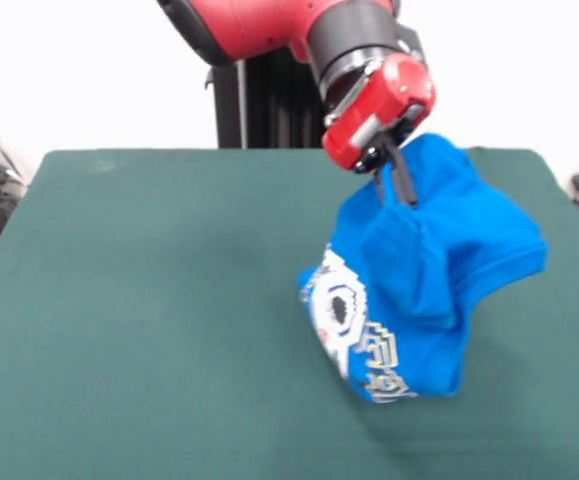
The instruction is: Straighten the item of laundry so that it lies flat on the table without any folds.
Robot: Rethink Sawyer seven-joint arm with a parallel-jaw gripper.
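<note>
Front view shows the T-shirt (424, 270) bunched and hanging, lifted by its upper cloth, with its lowest fold seemingly brushing the tabletop (149, 300) toward the right side, between the middle and the right edge. The printed front is turned left and downward, crumpled against itself; the long axis runs steeply from the pinched top down toward the near edge. The gripper (394, 178) has its dark fingers pressed together on a ridge of blue cloth at the shirt's top. This looks like the lift-and-drag step: the next move likely calls for drawing the cloth sideways across the felt so the hanging folds pay out flat before release.
</note>
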